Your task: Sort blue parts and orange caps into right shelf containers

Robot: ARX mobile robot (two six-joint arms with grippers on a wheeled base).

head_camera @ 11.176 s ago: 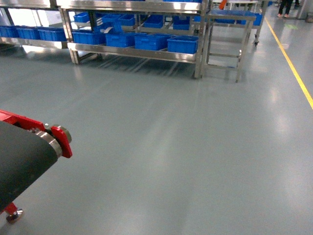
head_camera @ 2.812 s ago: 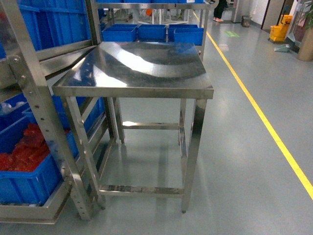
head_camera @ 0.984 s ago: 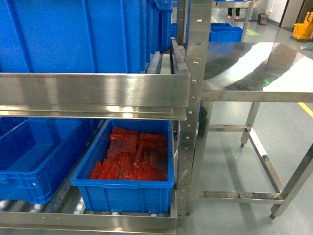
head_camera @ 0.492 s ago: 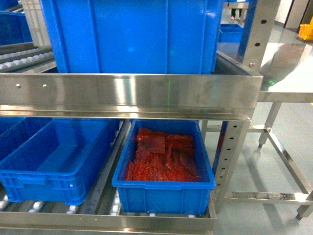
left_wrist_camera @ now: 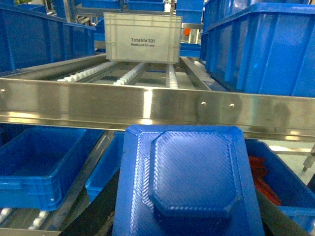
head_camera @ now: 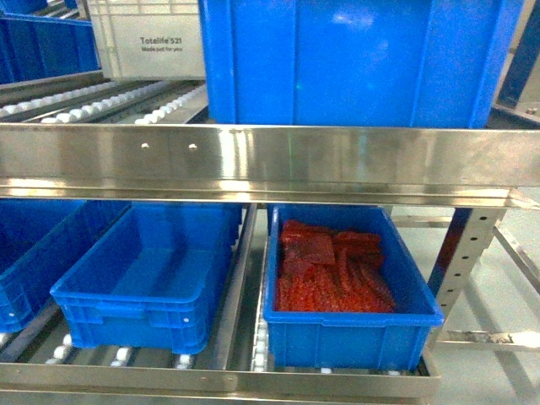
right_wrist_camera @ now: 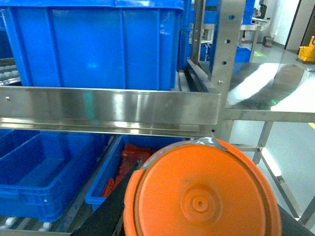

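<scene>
A flat blue part (left_wrist_camera: pixel 189 182) with a raised eight-sided boss fills the bottom of the left wrist view. My left gripper (left_wrist_camera: pixel 187 219) is shut on it, with dark fingers (left_wrist_camera: pixel 101 216) showing at either side. A round orange cap (right_wrist_camera: pixel 202 196) fills the bottom of the right wrist view, and my right gripper (right_wrist_camera: pixel 202 221) is shut on it. Both sit in front of the shelf's steel rail (head_camera: pixel 270 156). On the lower shelf stand an empty blue crate (head_camera: pixel 126 308) and a blue crate (head_camera: pixel 354 337) holding red-orange pieces. Neither gripper shows in the head view.
A tall blue crate (head_camera: pixel 354 59) stands on the upper roller shelf, with a white crate (head_camera: pixel 148 42) behind it to the left. More blue crates (head_camera: pixel 25 245) sit lower left. A steel upright (head_camera: pixel 468 253) closes the shelf's right end, with a steel table (right_wrist_camera: pixel 275 98) beyond.
The head view has swung left along the shelf. The crate of red-orange pieces now sits further right in frame. The white crate and the upper rollers now show more fully.
</scene>
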